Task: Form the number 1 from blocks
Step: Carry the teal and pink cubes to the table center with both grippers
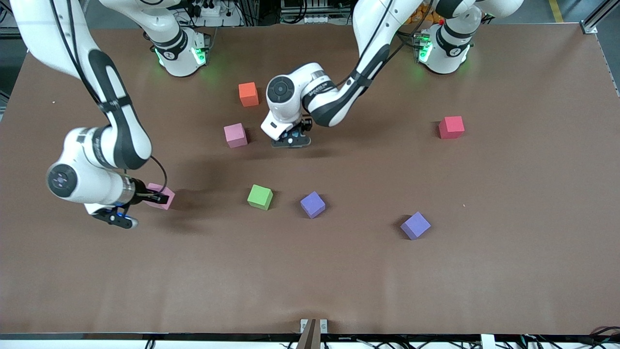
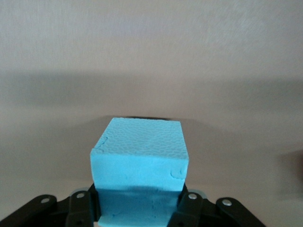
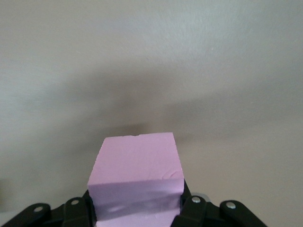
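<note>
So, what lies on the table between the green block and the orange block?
In the front view, one pink block lies roughly between the green block and the orange block.

— Where do I have the left gripper (image 1: 296, 136)?
— Low at mid-table, wrist bent down, fingers (image 2: 189, 208) clamped on something.
— And my right gripper (image 1: 157, 198)?
— Higher up, arm reaching sideways, jaws pinched on something.

You're looking at a wide table (image 1: 508, 271) covered in matte brown, softly and evenly lit, with blurred shadows across its middle. Above its upper edge you can see grey floor, tangled black cables (image 1: 213, 9) and a yellow floor stripe (image 1: 556, 10). A pale strip with more cables edges the bottom
</note>
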Motion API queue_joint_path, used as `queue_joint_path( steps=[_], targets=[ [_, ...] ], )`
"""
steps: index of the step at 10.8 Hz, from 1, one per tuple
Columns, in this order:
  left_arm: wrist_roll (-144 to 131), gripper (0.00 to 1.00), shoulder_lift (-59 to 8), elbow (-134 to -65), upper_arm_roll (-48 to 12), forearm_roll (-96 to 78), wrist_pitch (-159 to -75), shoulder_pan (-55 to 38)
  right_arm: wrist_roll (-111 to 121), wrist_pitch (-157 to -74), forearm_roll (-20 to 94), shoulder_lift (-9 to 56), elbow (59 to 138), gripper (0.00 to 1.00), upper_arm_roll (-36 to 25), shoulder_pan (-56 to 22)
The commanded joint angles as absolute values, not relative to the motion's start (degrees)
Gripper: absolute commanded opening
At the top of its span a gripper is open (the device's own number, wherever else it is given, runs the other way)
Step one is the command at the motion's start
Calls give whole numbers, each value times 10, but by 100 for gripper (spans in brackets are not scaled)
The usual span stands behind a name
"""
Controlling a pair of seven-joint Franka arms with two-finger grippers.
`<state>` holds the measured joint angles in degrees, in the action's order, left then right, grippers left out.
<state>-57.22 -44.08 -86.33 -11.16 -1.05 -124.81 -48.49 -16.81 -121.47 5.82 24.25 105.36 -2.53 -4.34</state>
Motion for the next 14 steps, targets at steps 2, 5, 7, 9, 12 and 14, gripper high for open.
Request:
queue_joint_path(
  steps=[2, 5, 7, 9, 12, 14],
  targets=[
    [-517, 0, -443, -860, -117, 1, -1249, -489, -229, -1211, 62, 171, 1090, 60, -24, -72],
    [-522, 0, -458, -833, -117, 1, -1249, -489, -219, -1220, 63, 123, 1149, 60, -23, -99],
    [-522, 0, -464, -828, -107, 0, -1249, -489, -219, -1229, 65, 90, 1191, 60, -23, -126],
    [-523, 0, -475, -821, -105, 0, -1249, -490, -219, -1234, 85, 69, 1214, 60, -23, -151],
    [-522, 0, -475, -821, -105, 0, -1249, -490, -220, -1234, 101, 41, 1244, 60, -23, -171],
    [-525, 21, -475, -821, -105, 0, -1249, -491, -221, -1234, 102, 42, 1245, 60, -22, -180]
  ],
)
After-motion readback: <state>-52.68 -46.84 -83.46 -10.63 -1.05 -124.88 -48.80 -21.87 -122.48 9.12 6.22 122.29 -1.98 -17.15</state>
